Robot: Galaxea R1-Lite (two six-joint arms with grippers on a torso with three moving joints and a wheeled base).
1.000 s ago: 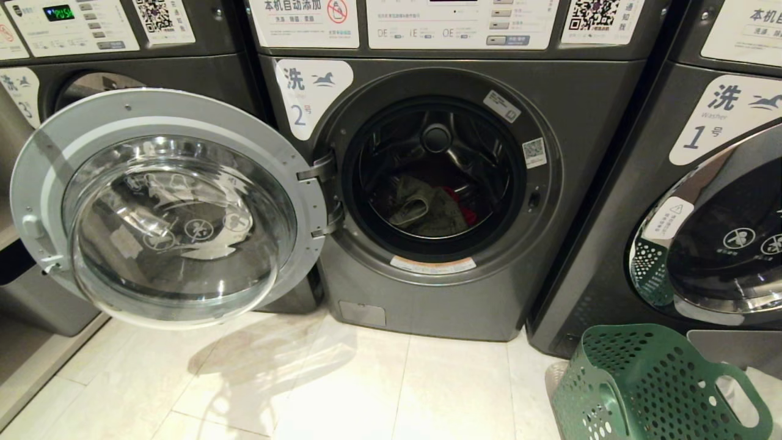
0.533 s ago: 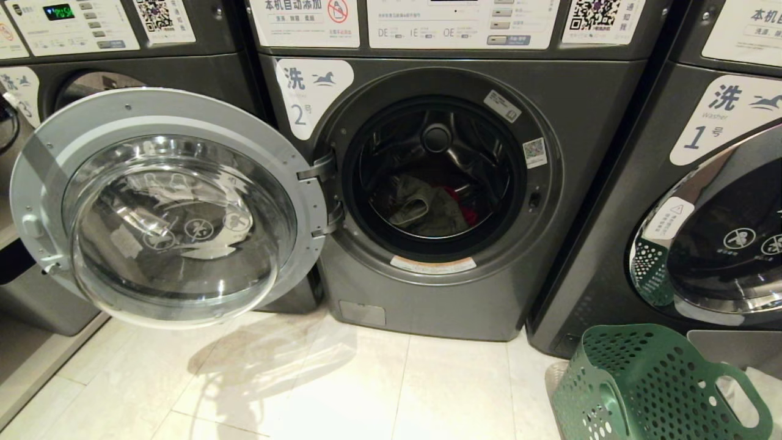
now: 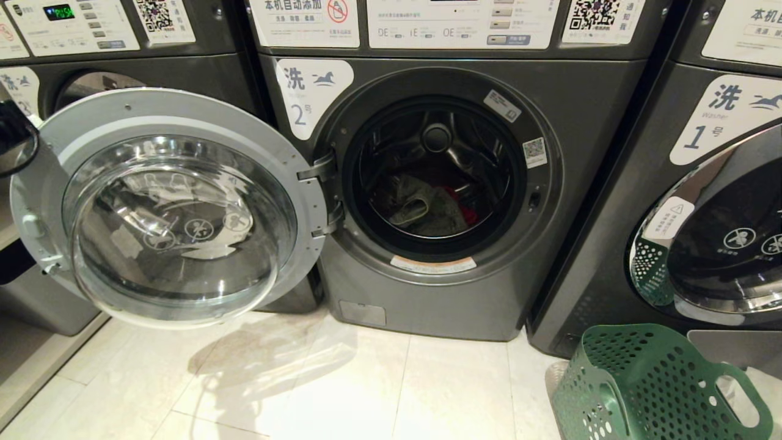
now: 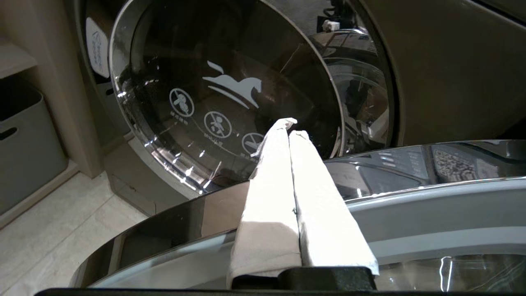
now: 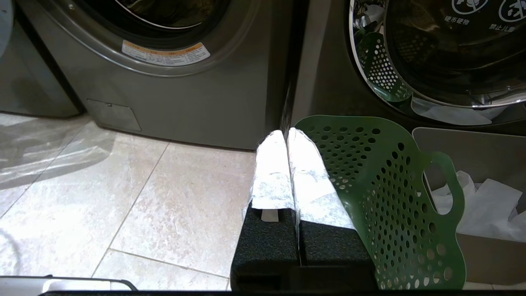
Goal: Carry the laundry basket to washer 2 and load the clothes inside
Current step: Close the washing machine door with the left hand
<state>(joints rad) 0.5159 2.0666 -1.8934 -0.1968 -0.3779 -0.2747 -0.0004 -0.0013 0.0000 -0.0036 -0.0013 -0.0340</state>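
Washer 2 (image 3: 464, 299) stands in the middle, its round glass door (image 3: 165, 208) swung wide open to the left. Grey-olive and red clothes (image 3: 427, 211) lie in the drum. The green perforated laundry basket (image 3: 647, 385) sits on the floor at the lower right, in front of washer 1. My left arm (image 3: 15, 143) shows at the left edge beside the door's outer rim. The left gripper (image 4: 289, 127) is shut and empty, its fingers reaching over that rim (image 4: 431, 197). My right gripper (image 5: 286, 133) is shut and empty, low over the floor, next to the basket (image 5: 390, 185).
Washer 1 (image 3: 721, 183) stands on the right, washer 3 (image 4: 213, 82) on the left behind the open door, both shut. A grey bin (image 5: 485, 152) holding white bags (image 5: 485, 201) sits behind the basket. Another grey bin (image 4: 24, 144) stands at the far left. Pale tiles (image 3: 366, 385) lie in front.
My left arm has come into the head view at the left edge, up beside the open door's rim. The door, clothes and basket have not moved.
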